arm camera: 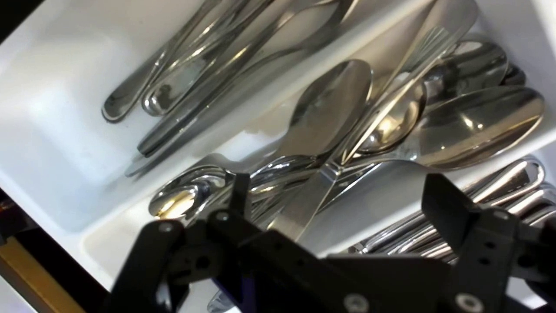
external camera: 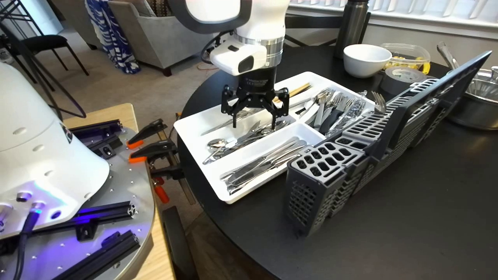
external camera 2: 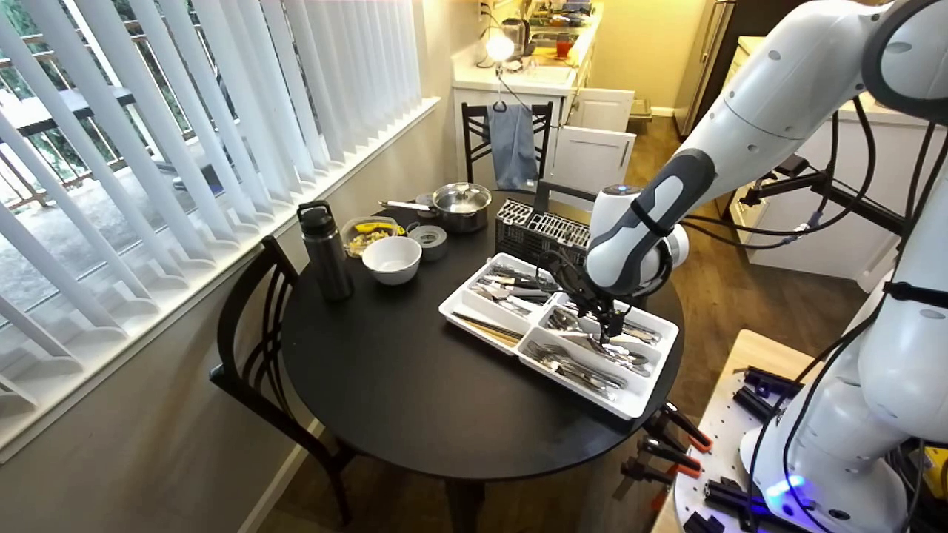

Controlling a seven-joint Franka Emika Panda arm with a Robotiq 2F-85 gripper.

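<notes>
Silver cutlery (arm camera: 332,169) — beneath parted fingers (arm camera: 446,209)

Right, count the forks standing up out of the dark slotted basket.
1: a fork, tines up, in the dark slotted basket, seen in an exterior view. The raised flaps may hide more.

Daylight through blinds (external camera 2: 370,81) — lamp (external camera 2: 500,47) glaring white; wrist view soft, slightly blurred — highlights on spoon (arm camera: 482,126).

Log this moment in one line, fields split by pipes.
End effector: open, above spoons | Held: nothing | White tray: on black table | Gray basket: beside tray
</notes>
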